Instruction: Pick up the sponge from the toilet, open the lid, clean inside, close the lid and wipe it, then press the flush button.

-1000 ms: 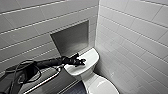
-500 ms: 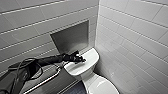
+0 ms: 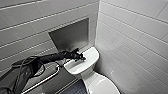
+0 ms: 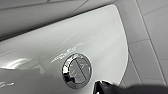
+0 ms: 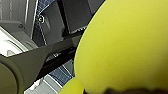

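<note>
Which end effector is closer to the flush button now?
Left. The left end effector is over the tank top, its tip just beside the flush button. The right end effector holds the sponge near the robot's body, away from the tank.

Shiny round flush button (image 4: 76, 70) sits in the white toilet's (image 3: 91, 56) flat tank top; yellow sponge (image 5: 125, 45) held aloft.

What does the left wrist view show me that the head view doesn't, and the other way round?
Left wrist adds: the flush button, a round chrome disc split by a line, close up. Head view adds: the left arm reaching across, its left tool above the tank, plus the lid, a grab bar and a wall panel. Shared: the white tank top and the grey wall tiles.
</note>
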Available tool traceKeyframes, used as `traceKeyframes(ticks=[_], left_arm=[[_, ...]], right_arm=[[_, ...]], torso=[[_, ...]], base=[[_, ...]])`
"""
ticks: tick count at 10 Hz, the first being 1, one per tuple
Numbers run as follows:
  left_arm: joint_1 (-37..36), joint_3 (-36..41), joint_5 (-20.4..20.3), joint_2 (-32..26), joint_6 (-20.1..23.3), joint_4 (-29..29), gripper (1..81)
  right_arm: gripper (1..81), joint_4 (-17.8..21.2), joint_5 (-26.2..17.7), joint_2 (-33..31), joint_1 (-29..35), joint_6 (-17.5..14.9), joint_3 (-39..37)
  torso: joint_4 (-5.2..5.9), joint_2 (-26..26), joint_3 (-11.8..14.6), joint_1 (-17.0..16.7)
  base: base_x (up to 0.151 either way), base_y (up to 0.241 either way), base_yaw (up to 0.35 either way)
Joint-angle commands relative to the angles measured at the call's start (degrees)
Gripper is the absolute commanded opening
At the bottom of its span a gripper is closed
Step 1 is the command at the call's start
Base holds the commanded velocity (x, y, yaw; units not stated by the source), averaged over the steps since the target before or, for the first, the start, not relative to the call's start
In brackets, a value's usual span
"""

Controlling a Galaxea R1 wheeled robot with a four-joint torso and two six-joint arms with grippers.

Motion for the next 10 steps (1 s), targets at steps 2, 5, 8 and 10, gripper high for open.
traceKeyframes(ticks=[2,5,8,10], left_arm=[[-10.72,-1.86,1.30,0.03,0.55,0.49,1.0],[-10.64,-6.52,1.38,2.58,0.55,2.95,1.0],[-10.03,-7.40,1.30,3.46,0.55,4.53,1.0],[-8.62,-9.07,1.30,3.90,0.55,5.84,1.0]], right_arm=[[1.0,0.50,-4.22,-0.88,-0.55,0.11,1.68],[1.0,0.50,-4.22,-0.80,-0.73,0.11,1.85],[1.0,0.50,-4.13,-0.36,-0.99,0.11,2.03],[1.0,0.50,-4.13,-0.09,-0.99,0.11,2.03]], torso=[[0.00,0.00,0.00,0.00],[0.00,0.00,-2.24,0.00],[0.00,0.00,-0.66,0.00],[0.00,0.00,-0.66,0.00]], base=[[0.000,0.000,0.000],[0.000,0.000,0.000],[0.000,0.000,0.000],[0.000,0.000,0.000]])
